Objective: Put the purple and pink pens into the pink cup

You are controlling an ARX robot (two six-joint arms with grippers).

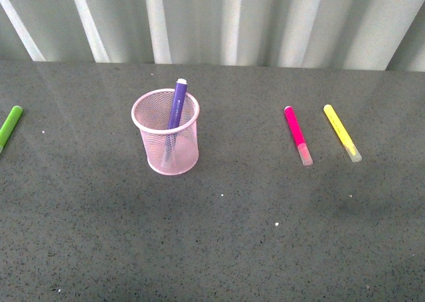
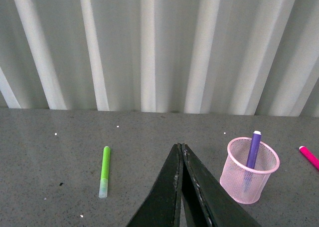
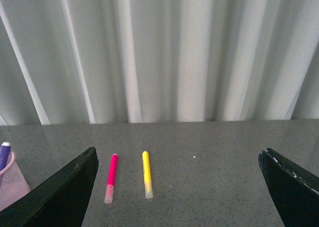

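Cup [image 1: 186,152] of pink mesh stands on grey table [image 1: 219,235], purple pen [image 1: 176,106] leaning inside. Pink pen [image 1: 296,133] lies flat well to its right, just beside yellow marker [image 1: 341,131]. Green marker [image 1: 9,126] far left. Left gripper [image 2: 180,146] pinched closed, empty; right gripper [image 3: 178,152] spread wide, empty.

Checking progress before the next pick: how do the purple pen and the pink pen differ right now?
The purple pen stands tilted inside the pink cup; the pink pen lies flat on the table, outside the cup. Purple pen is dark violet, pink pen magenta. Both are slim markers.
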